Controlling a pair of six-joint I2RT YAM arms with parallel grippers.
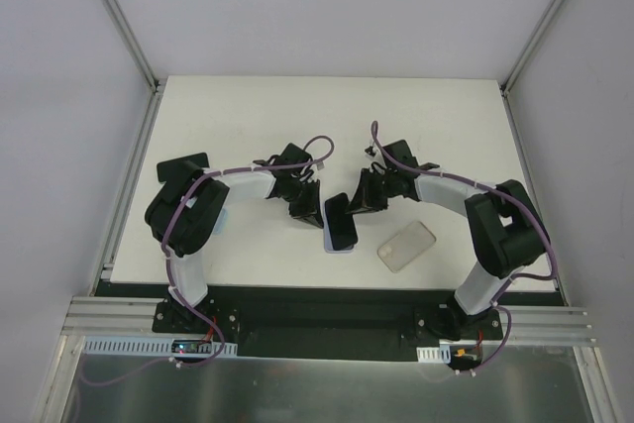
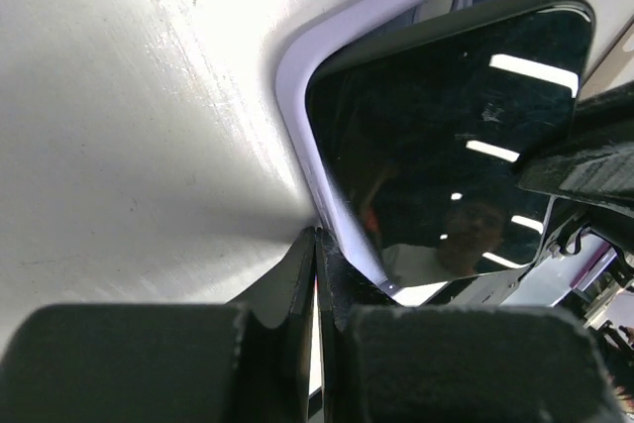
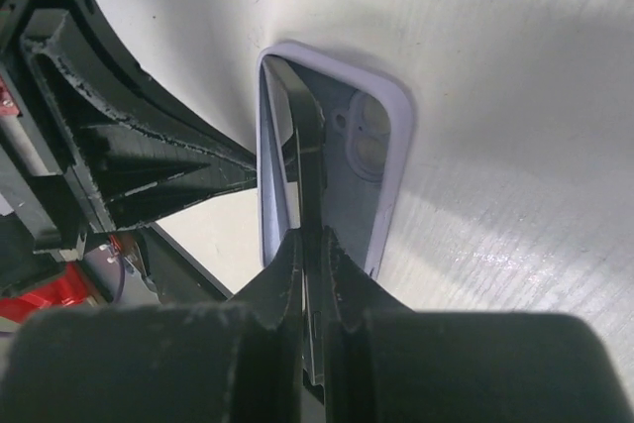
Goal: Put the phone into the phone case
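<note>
While the right claw (image 3: 311,250) is clamping its two fingers on the thin edge of the black phone (image 3: 305,146), the phone is sitting tilted just ahead of those fingers, one long edge resting inside the lavender phone case (image 3: 391,136) and the opposite edge lifting clear of it; the case is lying flat on the white table (image 1: 297,116), directly beneath and ahead of the claw; the left claw (image 2: 315,250) is facing it from the opposite side, its fingers pressing together with nothing visibly between them, their tips touching the case's rim near a corner; a clear case (image 1: 407,246) is lying near the right claw, back toward that arm's base, apart from both claws.
</note>
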